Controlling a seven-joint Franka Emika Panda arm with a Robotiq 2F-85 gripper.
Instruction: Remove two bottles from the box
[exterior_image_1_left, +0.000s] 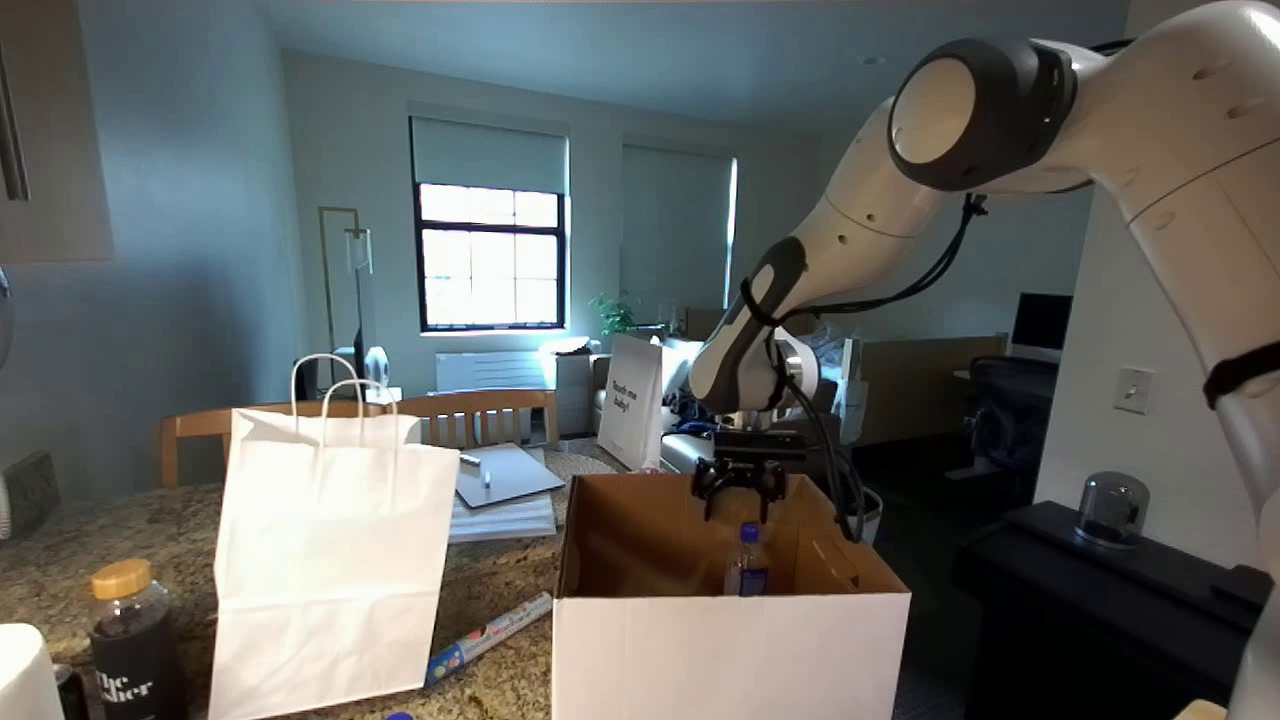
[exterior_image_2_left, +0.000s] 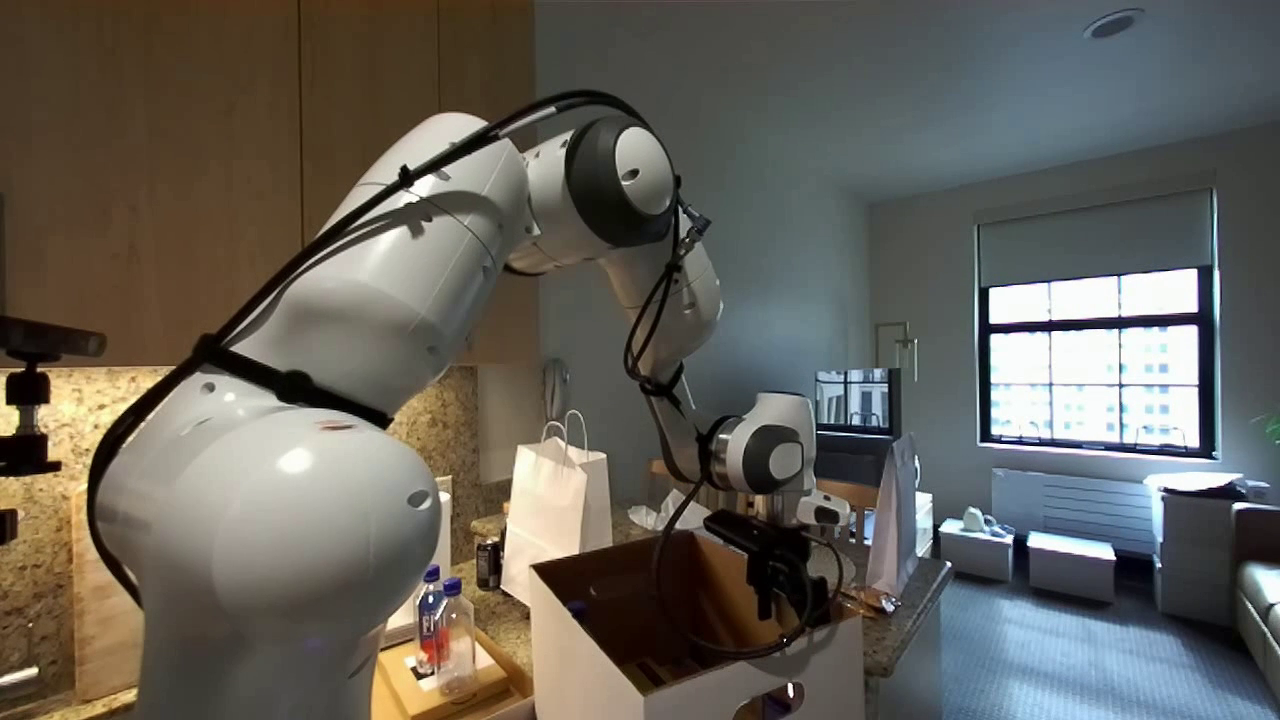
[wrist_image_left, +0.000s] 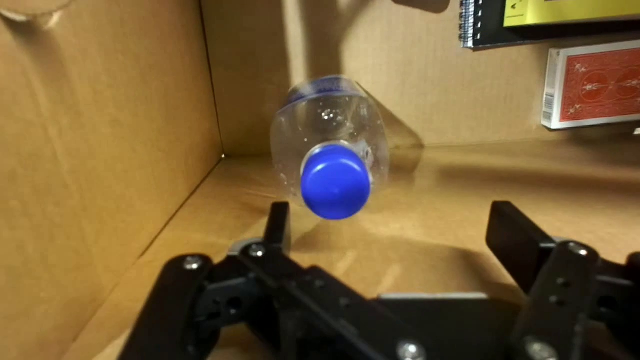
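One clear bottle (wrist_image_left: 330, 150) with one blue cap (wrist_image_left: 335, 185) stands upright inside the one cardboard box (exterior_image_1_left: 730, 655), near an inner corner. One gripper (wrist_image_left: 390, 207) hangs at the mouth of the box, its two fingers (wrist_image_left: 279, 222) spread wide; in the wrist view the cap shows just past their tips, nearer the finger on the left. In an exterior view one dark blue top (exterior_image_2_left: 577, 607) shows by a wall of the box; whether it is the same bottle's, I cannot tell. Also in the box are one red card deck (wrist_image_left: 597, 84) and one black spiral notebook (wrist_image_left: 492, 34) with one yellow item (wrist_image_left: 575, 13) on it. Outside, two more bottles (exterior_image_2_left: 457, 640) with blue caps (exterior_image_2_left: 452, 586) stand side by side on a tan surface (exterior_image_2_left: 402, 680) beside the one robot arm (exterior_image_2_left: 270, 520). Nearby are two white paper bags (exterior_image_1_left: 335, 560), one printed tube (exterior_image_1_left: 492, 637), one dark-labelled jar (exterior_image_1_left: 130, 645) with an orange lid (exterior_image_1_left: 121, 579) and one dark can (exterior_image_2_left: 488, 565).
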